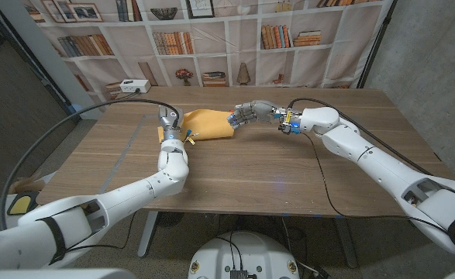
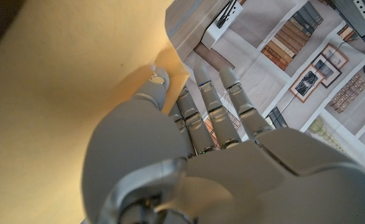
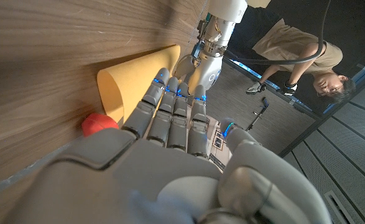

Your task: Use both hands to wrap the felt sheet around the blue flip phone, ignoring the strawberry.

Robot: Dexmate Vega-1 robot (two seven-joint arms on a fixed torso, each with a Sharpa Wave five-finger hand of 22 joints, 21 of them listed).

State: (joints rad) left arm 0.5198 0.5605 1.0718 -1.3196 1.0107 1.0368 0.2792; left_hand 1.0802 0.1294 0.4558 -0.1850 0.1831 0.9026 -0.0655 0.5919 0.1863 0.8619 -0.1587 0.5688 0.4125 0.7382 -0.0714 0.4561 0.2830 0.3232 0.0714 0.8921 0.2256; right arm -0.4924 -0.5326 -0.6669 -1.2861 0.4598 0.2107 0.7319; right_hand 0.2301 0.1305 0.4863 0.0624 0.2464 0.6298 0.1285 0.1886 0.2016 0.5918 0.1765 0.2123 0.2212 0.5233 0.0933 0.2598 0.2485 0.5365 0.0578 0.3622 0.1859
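Felt sheets: one, a mustard-yellow felt sheet [image 1: 208, 125], folded over into a roll on the wooden surface [image 1: 274, 174].
Strawberries: one small red strawberry [image 3: 98, 123], just beside the roll's open end.
Robot hands: two, the grey left hand [image 1: 170, 122] and the grey right hand [image 1: 246, 113], one at each end of the sheet.
White boxes: one white box with a cable [image 1: 132, 87], at the surface's far edge.
People: one person [image 3: 303, 56], seen in the right wrist view.
Surfaces: one.
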